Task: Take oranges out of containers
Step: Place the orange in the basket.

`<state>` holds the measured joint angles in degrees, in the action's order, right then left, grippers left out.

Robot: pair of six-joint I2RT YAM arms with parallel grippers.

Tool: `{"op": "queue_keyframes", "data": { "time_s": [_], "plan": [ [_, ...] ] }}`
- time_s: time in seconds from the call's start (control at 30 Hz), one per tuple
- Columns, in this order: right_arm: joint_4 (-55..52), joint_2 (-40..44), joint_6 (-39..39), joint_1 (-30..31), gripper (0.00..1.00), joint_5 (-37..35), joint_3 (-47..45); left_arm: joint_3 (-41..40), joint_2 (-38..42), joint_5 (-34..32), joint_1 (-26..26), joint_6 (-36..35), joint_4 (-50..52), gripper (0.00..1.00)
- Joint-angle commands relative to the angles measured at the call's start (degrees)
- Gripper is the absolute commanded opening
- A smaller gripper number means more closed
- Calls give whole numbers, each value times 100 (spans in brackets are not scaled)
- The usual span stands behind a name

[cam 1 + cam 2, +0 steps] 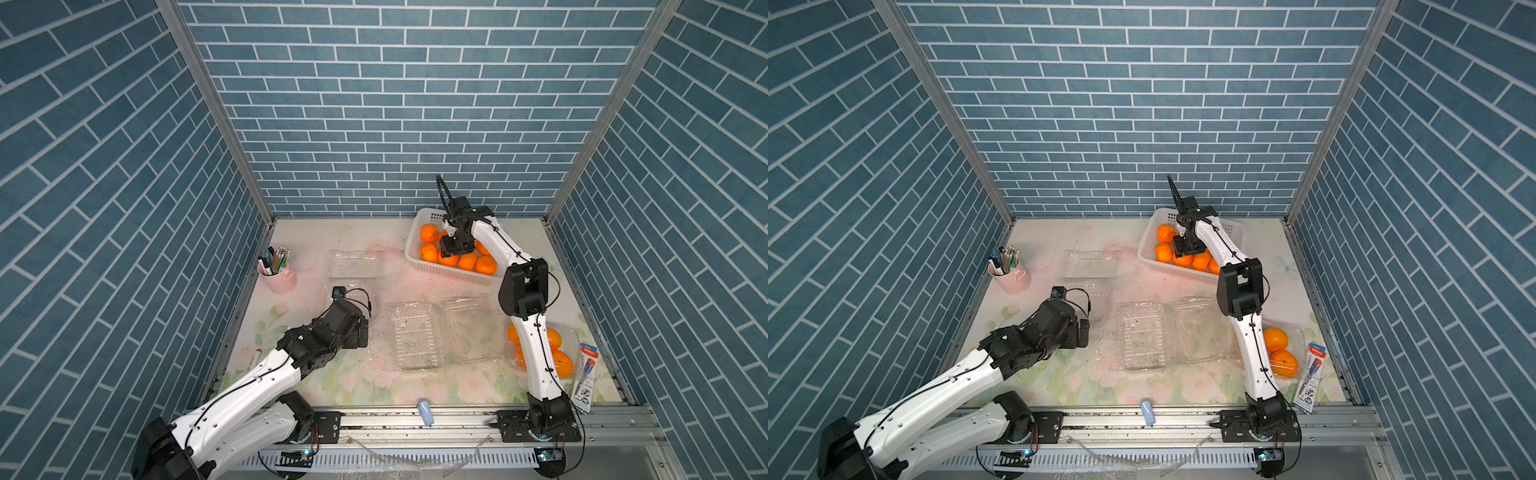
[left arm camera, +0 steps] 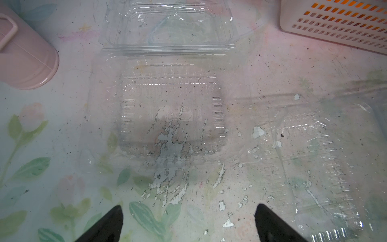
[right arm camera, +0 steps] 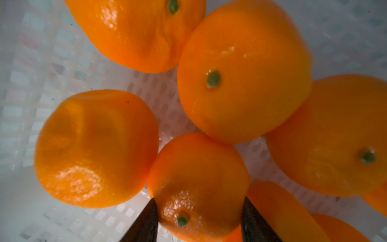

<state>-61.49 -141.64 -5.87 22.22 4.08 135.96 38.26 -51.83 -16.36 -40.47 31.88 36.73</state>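
Several oranges [image 1: 467, 262] lie in a white perforated basket [image 1: 453, 272] at the back right. My right gripper [image 3: 200, 200] reaches down into the basket and is shut on one orange [image 3: 199, 178], a black finger on each side of it. A clear container [image 1: 571, 347] at the right front holds oranges [image 1: 1276, 338], partly hidden by the right arm. Two empty containers lie with lids open: one mid-table [image 1: 415, 336], one at the left [image 2: 171, 104]. My left gripper [image 2: 189, 209] hovers open over bare table, just in front of the left container.
A pink cup of pens [image 1: 278, 274] stands at the left edge. A packaged pen [image 1: 584, 378] lies at the right front corner. A small pale blue object [image 1: 426, 411] rests on the front rail. Blue brick walls close in three sides.
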Motion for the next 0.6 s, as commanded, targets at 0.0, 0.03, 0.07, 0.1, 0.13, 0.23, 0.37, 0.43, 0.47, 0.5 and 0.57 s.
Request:
{"op": "queue_keyframes", "data": {
  "time_s": [0.0,0.03,0.07,0.1,0.13,0.23,0.37,0.43,0.47,0.5,0.57],
  "plan": [
    [-195,-109,270,-7,61,-106,88,137,-27,8,37,-59,82,99],
    [-268,-117,315,-7,67,-124,118,123,-28,10,39,-50,83,99],
    [-358,-135,351,-13,71,-107,175,113,-29,28,39,-39,84,99],
    [-468,-176,394,-10,75,-50,269,103,-20,41,37,-26,75,99],
    [-576,-199,399,-11,78,-13,352,91,-20,52,39,-23,77,99],
    [-805,-193,356,-11,87,-46,515,34,10,74,39,36,43,99],
    [-959,24,170,-19,96,-149,617,7,15,107,39,49,19,99],
    [-1058,184,63,-16,98,-214,668,6,9,133,39,55,9,99],
    [-1102,257,22,-16,98,-202,662,6,12,149,35,52,0,99],
    [-1134,369,-44,-16,98,-222,661,-11,-1,168,39,47,-14,99],
    [-1163,610,-162,-13,98,-219,563,-16,-10,196,38,48,-33,99]
  ]
}}
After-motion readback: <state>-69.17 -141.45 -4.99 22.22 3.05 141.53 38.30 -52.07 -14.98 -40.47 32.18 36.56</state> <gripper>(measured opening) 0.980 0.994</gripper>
